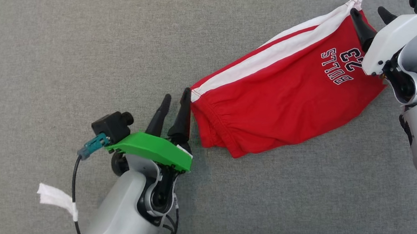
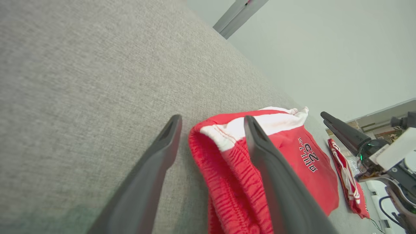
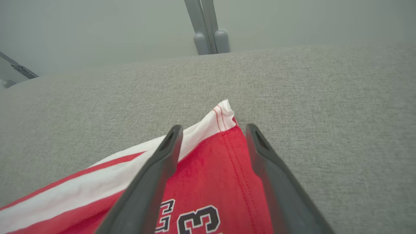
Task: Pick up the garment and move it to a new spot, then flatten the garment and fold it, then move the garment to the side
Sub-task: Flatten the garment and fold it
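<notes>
— Garment (image 1: 284,100)?
— Lying doubled over on the grey fabric surface (image 1: 79,49), right of centre, waistband to the left, hem corner far right.
— Left gripper (image 1: 176,97)?
— Spread wide at the waistband end, pinching nothing.
— Right gripper (image 1: 367,10)?
— Wide too, straddling the far white-striped hem corner, holding nothing.
— Handling?
— Probably light and limp, prone to sagging and bunching, not fragile. Best pinched at the elastic waistband corner and the stitched hem, both ends lifted together.

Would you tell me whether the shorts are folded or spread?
Folded: the shorts lie doubled, leg over leg, with two white side stripes stacked along one edge and the waistband layered.
</notes>
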### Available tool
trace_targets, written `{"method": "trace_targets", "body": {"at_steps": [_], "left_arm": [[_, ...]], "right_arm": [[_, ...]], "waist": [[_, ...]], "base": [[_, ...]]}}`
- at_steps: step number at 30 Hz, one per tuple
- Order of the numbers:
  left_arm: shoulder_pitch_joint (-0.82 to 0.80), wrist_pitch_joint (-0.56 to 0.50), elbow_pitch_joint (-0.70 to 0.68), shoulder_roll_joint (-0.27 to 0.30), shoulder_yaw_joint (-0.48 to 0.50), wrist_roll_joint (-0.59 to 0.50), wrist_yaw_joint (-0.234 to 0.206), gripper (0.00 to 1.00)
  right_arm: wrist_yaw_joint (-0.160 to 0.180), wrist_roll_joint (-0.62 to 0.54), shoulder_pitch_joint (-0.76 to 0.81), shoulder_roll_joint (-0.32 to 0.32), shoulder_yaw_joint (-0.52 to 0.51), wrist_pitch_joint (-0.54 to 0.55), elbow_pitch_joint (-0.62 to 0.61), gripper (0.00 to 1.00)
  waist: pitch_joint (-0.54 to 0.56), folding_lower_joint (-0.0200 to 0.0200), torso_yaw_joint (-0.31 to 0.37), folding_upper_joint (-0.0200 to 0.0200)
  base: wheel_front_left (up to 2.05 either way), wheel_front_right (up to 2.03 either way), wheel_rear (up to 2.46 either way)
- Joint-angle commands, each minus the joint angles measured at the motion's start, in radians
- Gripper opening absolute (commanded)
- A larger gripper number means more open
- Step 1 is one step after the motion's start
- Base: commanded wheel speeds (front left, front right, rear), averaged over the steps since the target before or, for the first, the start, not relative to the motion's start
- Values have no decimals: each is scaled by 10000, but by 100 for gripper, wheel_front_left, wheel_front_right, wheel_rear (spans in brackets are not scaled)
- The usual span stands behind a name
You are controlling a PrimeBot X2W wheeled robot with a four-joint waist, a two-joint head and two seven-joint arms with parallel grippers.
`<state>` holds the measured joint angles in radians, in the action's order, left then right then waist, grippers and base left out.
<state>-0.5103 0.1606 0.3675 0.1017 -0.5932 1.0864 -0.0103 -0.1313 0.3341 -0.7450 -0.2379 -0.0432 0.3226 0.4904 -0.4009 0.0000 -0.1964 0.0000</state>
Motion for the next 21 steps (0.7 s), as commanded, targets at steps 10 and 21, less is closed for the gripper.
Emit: {"method": "trace_targets", "body": {"at_steps": [10, 21], "left_arm": [[2034, 1037, -3047, 760, 777, -5004, -1300, 100], [3873, 1042, -3931, -173, 2112, -7616, -203, 100]], "right_arm": [[13, -1023, 785, -1629, 1445, 833, -412, 100], [-1, -681, 634, -1364, 1164, 1621, 1405, 49]], "waist": [[239, 0, -162, 0], [256, 0, -858, 0]], "base": [[0, 0, 0], [0, 0, 0]]}}
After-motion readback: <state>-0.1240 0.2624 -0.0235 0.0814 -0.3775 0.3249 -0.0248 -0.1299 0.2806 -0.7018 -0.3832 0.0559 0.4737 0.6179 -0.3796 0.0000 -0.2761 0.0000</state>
